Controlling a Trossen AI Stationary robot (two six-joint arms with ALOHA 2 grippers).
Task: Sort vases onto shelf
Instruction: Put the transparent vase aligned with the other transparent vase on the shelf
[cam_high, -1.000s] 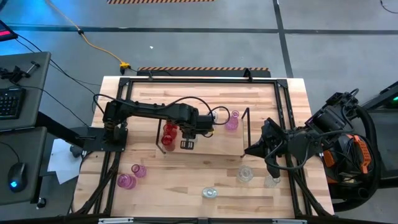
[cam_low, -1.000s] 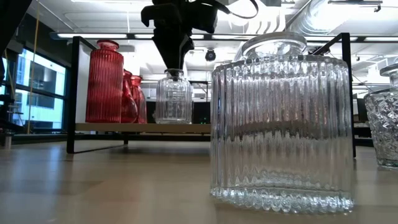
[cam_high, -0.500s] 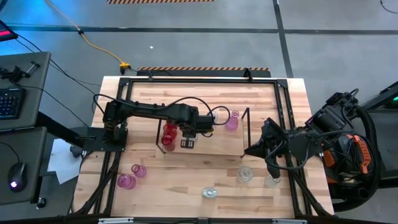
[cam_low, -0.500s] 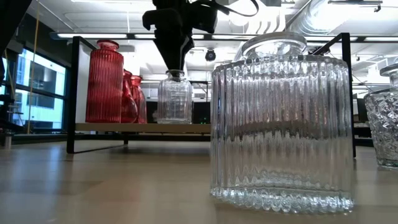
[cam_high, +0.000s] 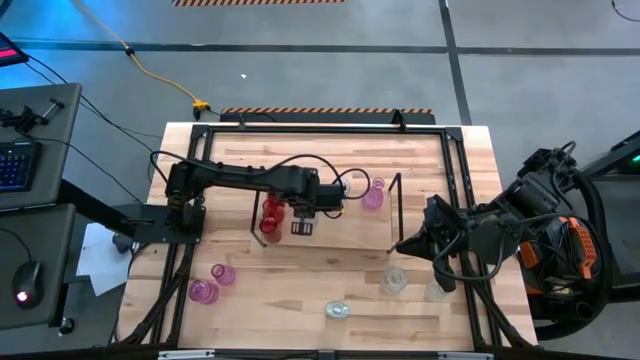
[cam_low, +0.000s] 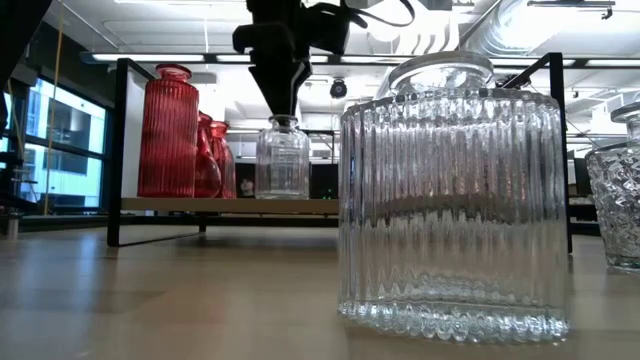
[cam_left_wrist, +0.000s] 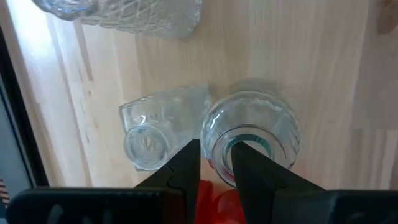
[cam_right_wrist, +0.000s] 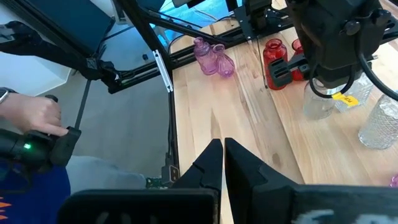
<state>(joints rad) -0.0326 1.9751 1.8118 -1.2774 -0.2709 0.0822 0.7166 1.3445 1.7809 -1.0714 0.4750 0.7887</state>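
Note:
A small clear ribbed vase stands on the shelf's wooden board, to the right of the red vases. My left gripper comes down onto its mouth and is partly closed on it; in the high view it hides the vase beside the red vases. A pink vase stands farther right on the shelf. My right gripper hangs shut and holding nothing above the table's right side. My left gripper holds the clear vase by the rim of its mouth. One finger reaches into the mouth and the other stays outside the neck. The fingers come from above, pointing steeply down. The vase stands upright with its base on the shelf board.
Another clear vase stands close beside the held one, and a diamond-cut one farther off. Loose on the table: pink vases near left, clear vases near right. A person's hand shows beyond the table's edge.
My left gripper has tipped a little at the wrist, and the clear vase in its hold has shifted slightly along the shelf, away from the red vases, staying upright.

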